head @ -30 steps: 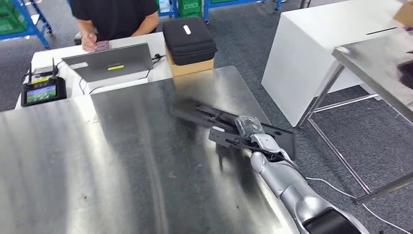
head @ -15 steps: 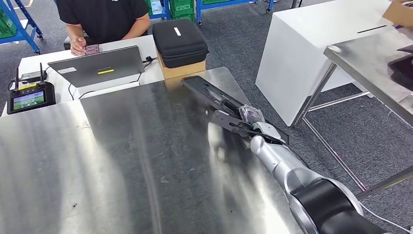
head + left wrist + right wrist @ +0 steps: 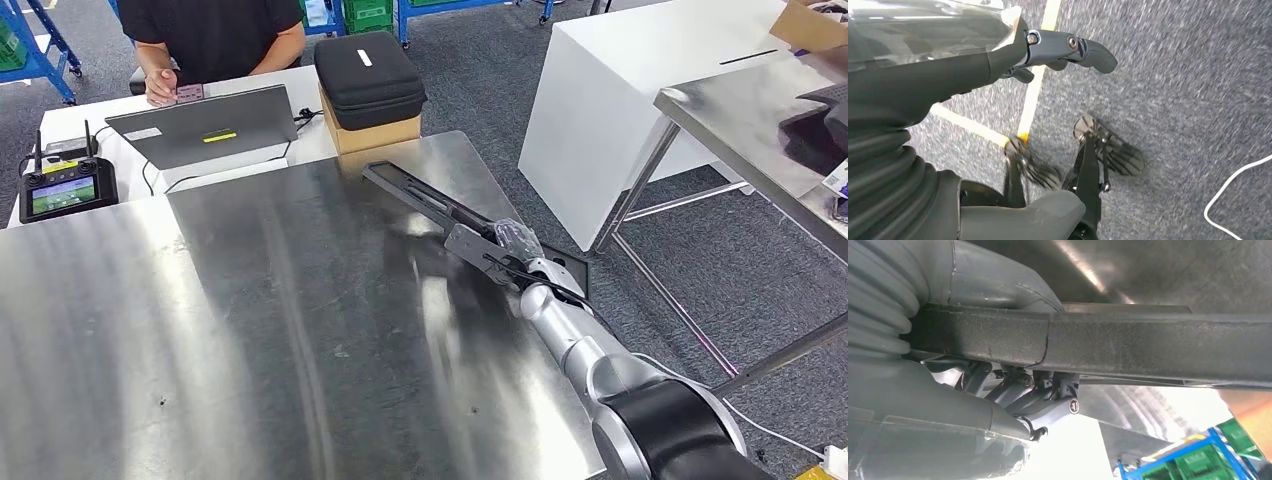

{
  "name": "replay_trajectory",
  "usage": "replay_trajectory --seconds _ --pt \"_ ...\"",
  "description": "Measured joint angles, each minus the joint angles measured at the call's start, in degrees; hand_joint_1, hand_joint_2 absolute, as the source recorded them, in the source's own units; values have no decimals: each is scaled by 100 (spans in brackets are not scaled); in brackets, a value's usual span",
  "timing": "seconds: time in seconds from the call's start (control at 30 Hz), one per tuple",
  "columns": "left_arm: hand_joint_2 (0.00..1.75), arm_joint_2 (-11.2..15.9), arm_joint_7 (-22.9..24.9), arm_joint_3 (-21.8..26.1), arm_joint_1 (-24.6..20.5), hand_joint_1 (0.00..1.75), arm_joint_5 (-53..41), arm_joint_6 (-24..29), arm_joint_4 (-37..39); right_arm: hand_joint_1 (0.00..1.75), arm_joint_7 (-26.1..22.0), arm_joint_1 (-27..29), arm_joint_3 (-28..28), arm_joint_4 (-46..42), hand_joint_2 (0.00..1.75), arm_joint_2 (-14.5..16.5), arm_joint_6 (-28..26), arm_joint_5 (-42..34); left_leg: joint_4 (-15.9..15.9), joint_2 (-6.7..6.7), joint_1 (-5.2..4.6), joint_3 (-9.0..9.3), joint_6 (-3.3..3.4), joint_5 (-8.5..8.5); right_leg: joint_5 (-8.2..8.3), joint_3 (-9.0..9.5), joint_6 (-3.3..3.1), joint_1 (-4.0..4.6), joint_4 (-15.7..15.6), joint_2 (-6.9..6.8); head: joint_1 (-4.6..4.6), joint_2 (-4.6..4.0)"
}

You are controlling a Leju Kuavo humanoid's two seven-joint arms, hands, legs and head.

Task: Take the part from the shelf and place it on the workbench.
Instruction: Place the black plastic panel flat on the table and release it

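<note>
The right robot hand [image 3: 515, 262] gripped a long black part [image 3: 430, 205] and held it over the far right corner of the steel worktop [image 3: 250, 330]. The right wrist view showed the fingers [image 3: 1048, 395] wrapped under the rough black bar. The part stretched from that robot hand toward the cardboard box [image 3: 372, 133] beyond the worktop's far edge. Whether its far end already touched the steel, or hung just above it, could not be told.

By the look of things the fetching from the shelf was done and the carry nearly finished. What remained was to lower the part flat and let go.

The left robot hand [image 3: 1058, 50] hung at the robot's side above grey carpet [image 3: 1188, 75] crossed by yellow tape [image 3: 1040, 60]; its fingers stood open with nothing in them.

The worktop was bare brushed metal, streaked with reflections. Just past its far edge, beside the cardboard box, a black zipped case [image 3: 368, 68] sat on top of that box, and a grey laptop [image 3: 205, 125] and a handheld controller with a lit screen [image 3: 62, 190] rested on a white desk [image 3: 120, 115], where a person in a dark shirt [image 3: 215, 30] sat. To the box's right stood a white cabinet [image 3: 640, 110] and a second steel table [image 3: 760, 140].
</note>
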Motion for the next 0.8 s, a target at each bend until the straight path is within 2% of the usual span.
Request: replay_trajectory --seconds 0.03,0.07,0.1,0.13,0.17,0.2,0.23,0.27,0.33,0.37,0.4,0.43,0.47,0.5,0.53,0.57,0.6,0.67,0.73,0.77,0.8 --pt "175 7 10 21 -9 0 18 6 0 175 -2 -42 -1 1 175 40 1 19 182 -1 -6 -66 -66 46 28 104 2 -36 -132 -4 5 1" --pt "175 10 16 44 -22 0 38 12 0 175 0 -79 0 -2 175 91 2 42 349 3 -2 -100 -127 92 10 134 -41 -54 -123 -5 -2 1" --pt "175 9 20 66 -27 0 61 19 2 175 6 -108 -1 3 175 138 7 62 465 28 7 -103 -184 144 15 96 -92 -33 -17 -5 -10 -2" --pt "175 12 21 85 -40 0 82 22 0 175 14 -165 -3 2 175 180 15 72 535 77 38 -86 -223 208 -35 64 -172 -53 5 28 -36 -3" --pt "175 16 20 99 -65 0 97 23 -6 175 32 -246 -5 -14 175 250 34 84 542 118 67 -97 -262 267 -30 68 -225 -57 53 53 -52 -4" --pt "175 25 21 108 -94 0 106 26 -16 175 58 -359 -9 -45 175 335 62 90 576 144 83 -171 -304 309 21 26 -256 -65 78 91 -72 -5" --pt "175 33 21 116 -128 0 111 24 -27 175 77 -487 -11 -86 175 435 91 95 692 143 105 -330 -346 308 87 -39 -281 -102 95 145 -90 -2" --pt "175 39 17 126 -151 0 114 26 -35 175 93 -569 -11 -121 175 532 116 103 885 123 104 -533 -388 252 137 -118 -295 -99 108 193 -111 0" --pt "175 50 18 152 -149 0 116 33 -40 175 93 -546 -7 -138 175 624 132 124 1394 72 91 -985 -403 115 179 -193 -306 -71 114 253 -135 1" --pt "175 51 20 164 -126 0 117 38 -39 175 89 -476 -5 -132 175 618 127 137 1553 46 78 -1128 -368 161 169 -191 -303 -43 111 262 -141 1" --pt "175 49 24 174 -102 0 117 42 -38 175 85 -400 -4 -122 175 598 122 149 1575 20 59 -1182 -308 344 141 -158 -305 -14 108 261 -137 0" --pt "175 45 22 184 -66 0 118 42 -38 175 79 -346 -6 -107 175 574 119 159 1432 -2 39 -1132 -244 613 99 -106 -316 7 102 265 -137 0" --pt "175 39 21 195 -29 0 118 37 -37 175 73 -315 -8 -89 175 559 121 178 1129 -13 17 -997 -193 890 49 -44 -325 32 93 268 -136 0" --pt "175 28 24 206 -9 0 117 35 -31 175 76 -295 -10 -69 175 550 127 210 832 -16 -13 -807 -198 993 -2 -8 -330 84 73 273 -140 0" --pt "175 15 25 217 1 0 117 37 -25 175 91 -290 -8 -54 175 541 136 256 582 -28 -26 -643 -241 964 -43 20 -343 128 38 274 -127 1" --pt "175 1 31 224 -5 0 115 40 -19 175 123 -292 -3 -45 175 534 146 306 412 -38 -37 -522 -280 858 -74 41 -352 175 -8 264 -105 1" --pt "175 -15 37 229 -19 0 113 47 -13 175 157 -294 2 -39 175 522 155 342 370 -56 -42 -443 -310 704 -94 65 -362 211 -71 249 -84 1" --pt "175 -44 52 240 -9 0 112 61 -8 175 195 -264 6 -18 175 501 178 368 285 -90 -40 -328 -279 530 -79 227 -371 210 -264 207 -48 1" --pt "175 -69 97 257 42 0 114 112 1 175 185 -223 4 3 175 497 196 371 152 -109 -54 -144 -242 363 23 450 -336 210 -548 187 -47 1" --pt "175 -79 132 267 74 0 115 146 3 175 181 -225 4 8 175 501 204 372 53 -115 -59 -57 -205 400 83 548 -316 212 -688 189 -46 1" --pt "175 -87 160 279 105 0 118 173 4 175 175 -240 4 8 175 507 215 369 -58 -122 -62 14 -172 573 126 620 -304 217 -798 194 -49 1"
